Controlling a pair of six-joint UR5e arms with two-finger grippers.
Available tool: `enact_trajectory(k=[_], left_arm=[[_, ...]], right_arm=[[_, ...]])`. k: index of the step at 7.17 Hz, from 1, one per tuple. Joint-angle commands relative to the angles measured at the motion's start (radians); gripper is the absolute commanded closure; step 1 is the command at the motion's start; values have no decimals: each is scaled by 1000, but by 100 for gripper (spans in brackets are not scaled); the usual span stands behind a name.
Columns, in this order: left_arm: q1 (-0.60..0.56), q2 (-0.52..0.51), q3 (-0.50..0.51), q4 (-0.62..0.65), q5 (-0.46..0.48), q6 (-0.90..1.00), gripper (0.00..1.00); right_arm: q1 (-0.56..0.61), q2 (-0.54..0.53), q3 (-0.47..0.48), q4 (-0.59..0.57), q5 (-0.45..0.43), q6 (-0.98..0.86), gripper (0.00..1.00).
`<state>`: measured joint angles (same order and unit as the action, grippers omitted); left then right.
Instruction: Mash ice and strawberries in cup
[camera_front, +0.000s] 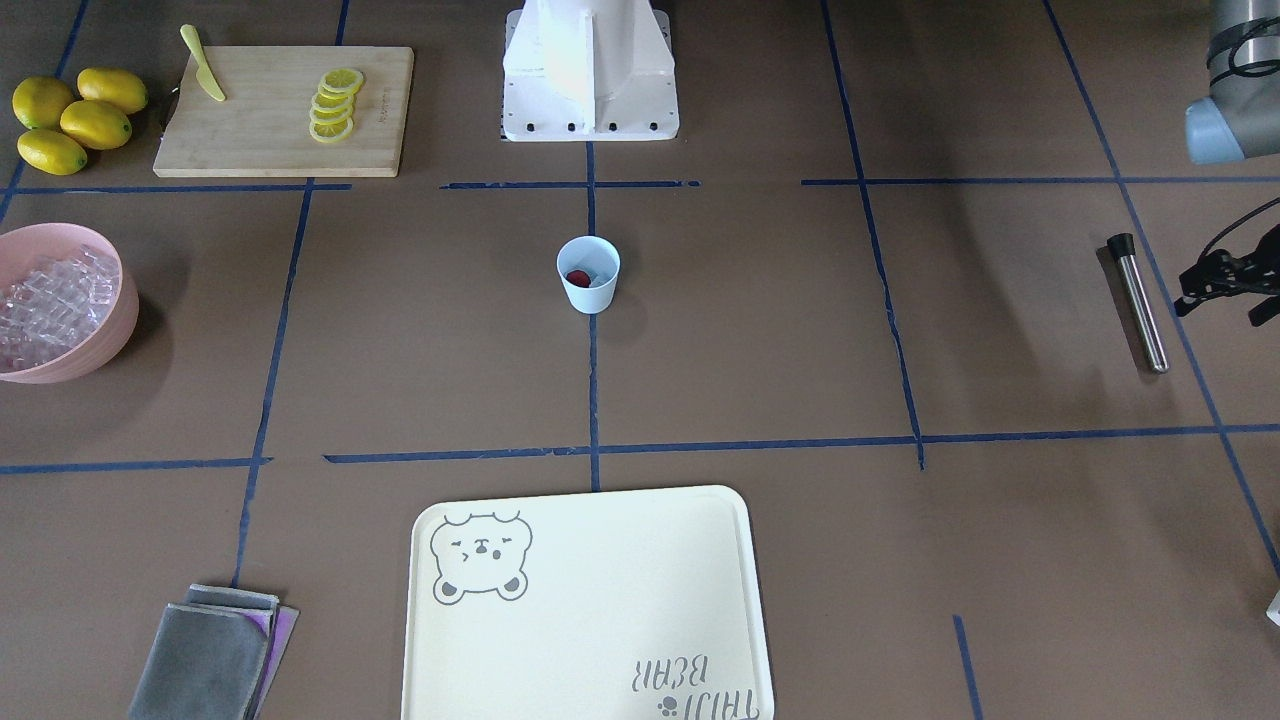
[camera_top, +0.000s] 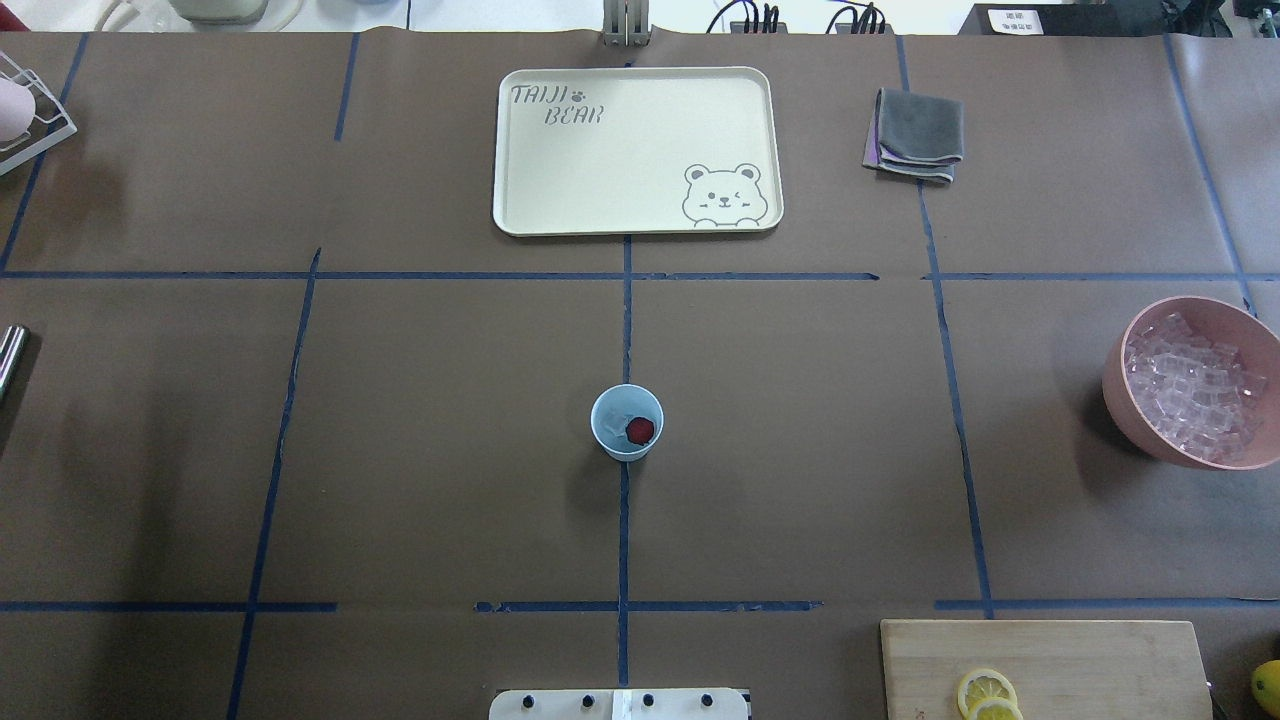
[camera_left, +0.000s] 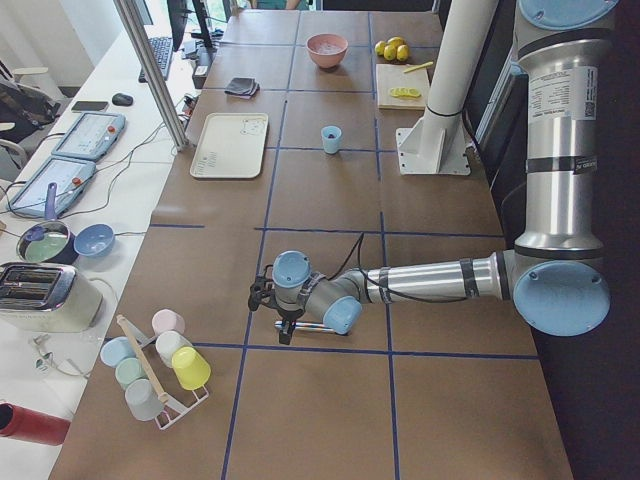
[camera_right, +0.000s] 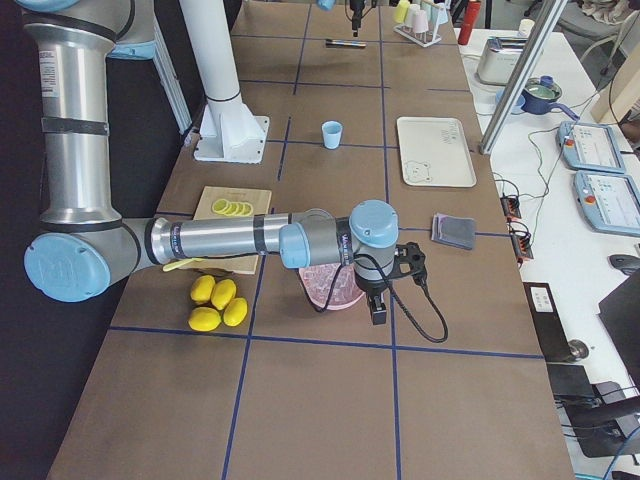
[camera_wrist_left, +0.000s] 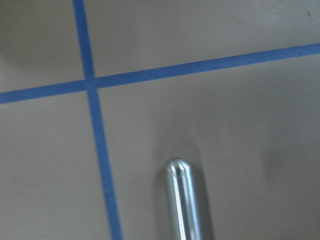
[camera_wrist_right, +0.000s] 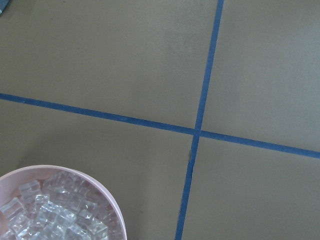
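Note:
The pale-blue cup (camera_front: 588, 272) (camera_top: 627, 422) stands upright at the table's middle. A dark-red strawberry (camera_top: 640, 430) (camera_front: 578, 278) lies inside it beside a whitish piece of ice (camera_top: 617, 420). More ice (camera_front: 45, 300) (camera_top: 1195, 385) fills the pink bowl (camera_front: 118, 330). My left gripper (camera_left: 285, 318) hovers over a steel rod with a black cap (camera_front: 1138, 300) (camera_wrist_left: 185, 200); it is open. My right gripper (camera_right: 378, 305) hangs just past the bowl (camera_right: 330, 285), far from the cup; it is open too.
A cutting board (camera_front: 285, 110) carries lemon slices (camera_front: 333, 103) and a yellow knife (camera_front: 203, 65), with whole lemons (camera_front: 75, 120) beside it. A cream bear tray (camera_top: 637, 150) and folded grey cloths (camera_top: 915, 135) lie on the far side. A mug rack (camera_left: 155, 365) stands at the left end.

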<state>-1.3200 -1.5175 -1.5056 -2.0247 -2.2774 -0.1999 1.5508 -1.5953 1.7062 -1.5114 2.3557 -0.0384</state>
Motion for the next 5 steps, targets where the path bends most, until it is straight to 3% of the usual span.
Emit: enact_trajectory(k=[1,4,5], left_arm=[[-131,-47,-79,303,-5,245,0],[-254,-46,-71,399,-132,306,0],[-275,-44,-70,399,-131,304,0]], right_arm=[[0,-5,-2,-3,5,2,0],[0,-9,-5,-4,7,3,0],[0,-9,1,-1,7,3,0]])
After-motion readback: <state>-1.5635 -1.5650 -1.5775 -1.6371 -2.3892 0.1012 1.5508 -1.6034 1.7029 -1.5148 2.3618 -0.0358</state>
